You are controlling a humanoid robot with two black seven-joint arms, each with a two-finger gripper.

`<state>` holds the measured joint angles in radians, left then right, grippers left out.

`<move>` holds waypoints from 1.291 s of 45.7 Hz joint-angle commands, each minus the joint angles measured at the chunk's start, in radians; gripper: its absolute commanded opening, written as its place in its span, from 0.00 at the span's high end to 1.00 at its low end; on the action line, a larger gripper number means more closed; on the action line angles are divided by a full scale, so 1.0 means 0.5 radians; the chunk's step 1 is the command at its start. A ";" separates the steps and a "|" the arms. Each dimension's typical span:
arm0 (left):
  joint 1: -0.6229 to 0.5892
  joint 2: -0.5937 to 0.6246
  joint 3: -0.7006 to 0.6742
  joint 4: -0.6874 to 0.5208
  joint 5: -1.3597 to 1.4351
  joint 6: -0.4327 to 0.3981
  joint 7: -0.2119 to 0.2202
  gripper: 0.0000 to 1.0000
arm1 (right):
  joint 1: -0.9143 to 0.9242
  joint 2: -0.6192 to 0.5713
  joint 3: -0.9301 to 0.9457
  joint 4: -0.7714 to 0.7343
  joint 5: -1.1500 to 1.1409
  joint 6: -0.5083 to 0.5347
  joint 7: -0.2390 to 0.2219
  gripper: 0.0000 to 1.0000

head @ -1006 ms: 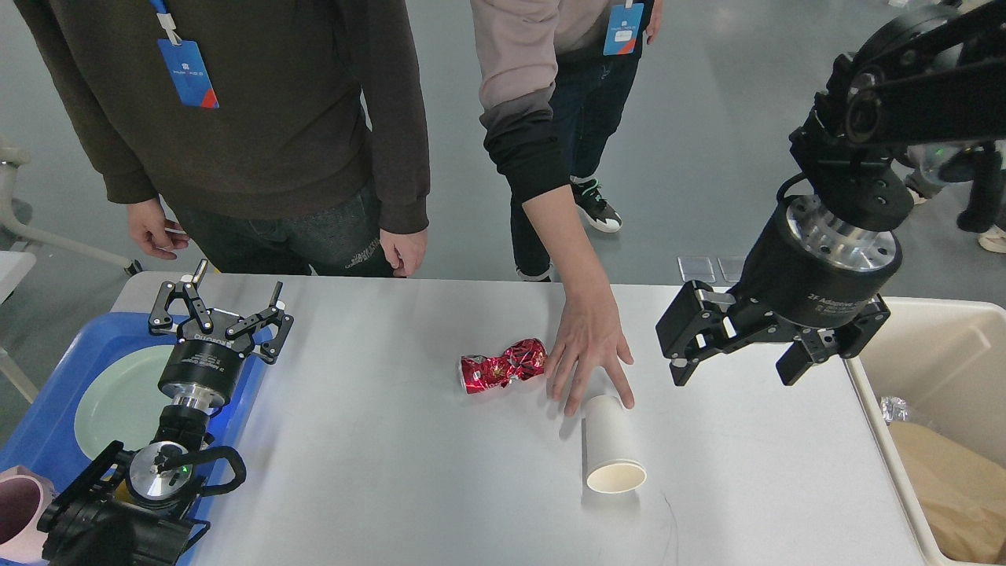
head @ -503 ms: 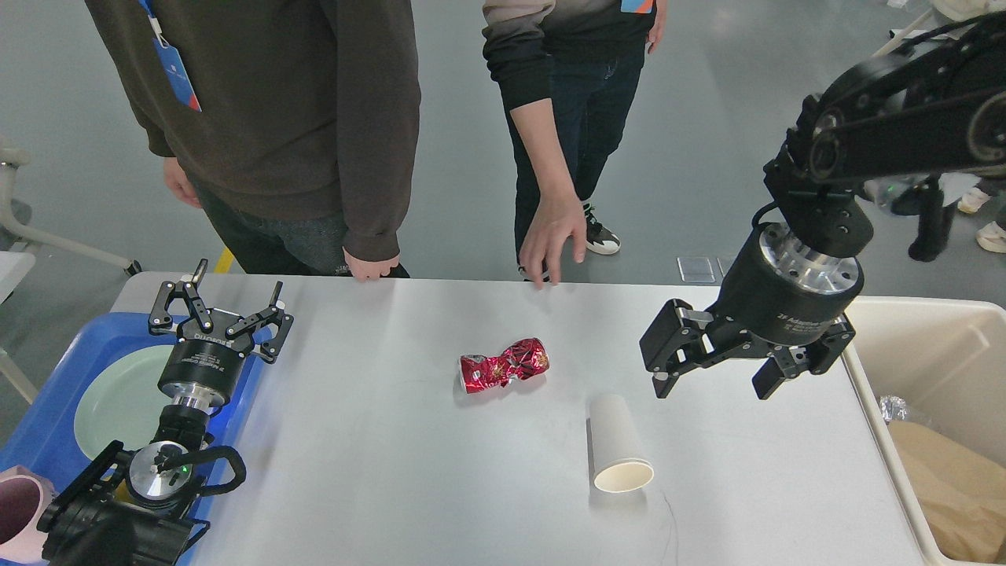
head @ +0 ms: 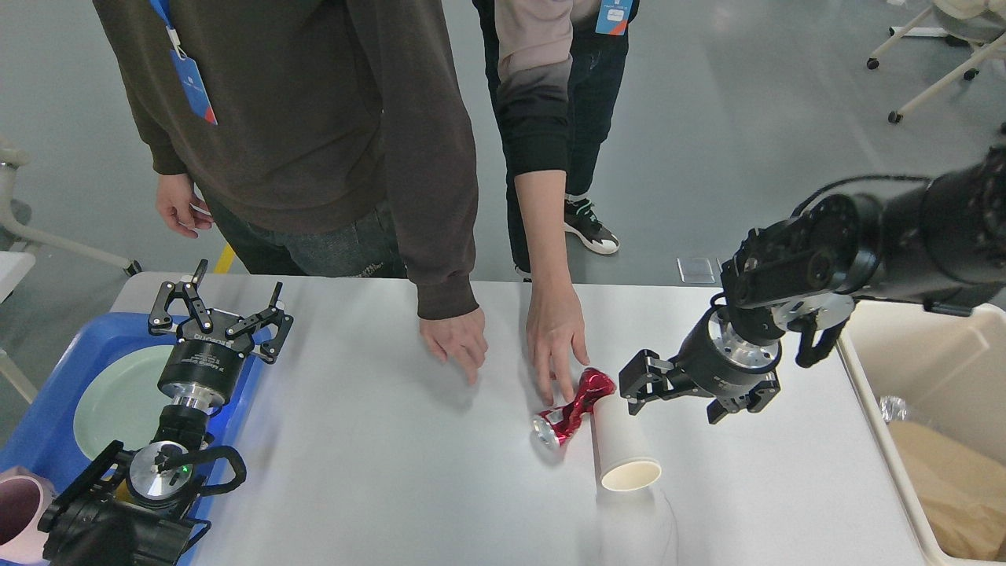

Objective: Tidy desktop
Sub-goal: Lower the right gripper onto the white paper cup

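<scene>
On the white desktop (head: 377, 472), a crushed red can (head: 570, 409) lies right of centre, tilted, against a white paper cup (head: 621, 448). The cup is on its side with its mouth toward me. A person's hand (head: 554, 346) rests on the can's far end. My right gripper (head: 690, 397) is open and hangs low just right of the cup's closed end, with nothing between its fingers. My left gripper (head: 220, 308) is open and empty at the far left, over the edge of the blue tray (head: 47, 424).
A second person's hand (head: 456, 342) presses on the table near the middle. The blue tray holds a pale green plate (head: 110, 401), and a pink cup (head: 16, 511) sits at its near corner. A cream bin (head: 943, 354) with brown paper (head: 959, 487) stands at the right.
A person's hand pushed the red can right, up against the paper cup. My right gripper dropped lower toward the cup's closed end. The other person laid a hand on the table. My left arm stayed still.
</scene>
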<state>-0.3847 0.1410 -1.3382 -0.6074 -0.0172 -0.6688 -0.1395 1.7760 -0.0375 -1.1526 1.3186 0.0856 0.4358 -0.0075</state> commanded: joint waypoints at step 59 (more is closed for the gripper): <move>-0.001 0.000 0.001 0.000 0.001 0.000 0.003 0.04 | -0.852 0.189 -0.149 -0.609 -0.386 -0.387 -0.031 0.00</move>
<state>-0.3848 0.1412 -1.3376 -0.6075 -0.0171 -0.6688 -0.1380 1.3583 0.0568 -1.2304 1.0201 -0.1037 0.2432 -0.0241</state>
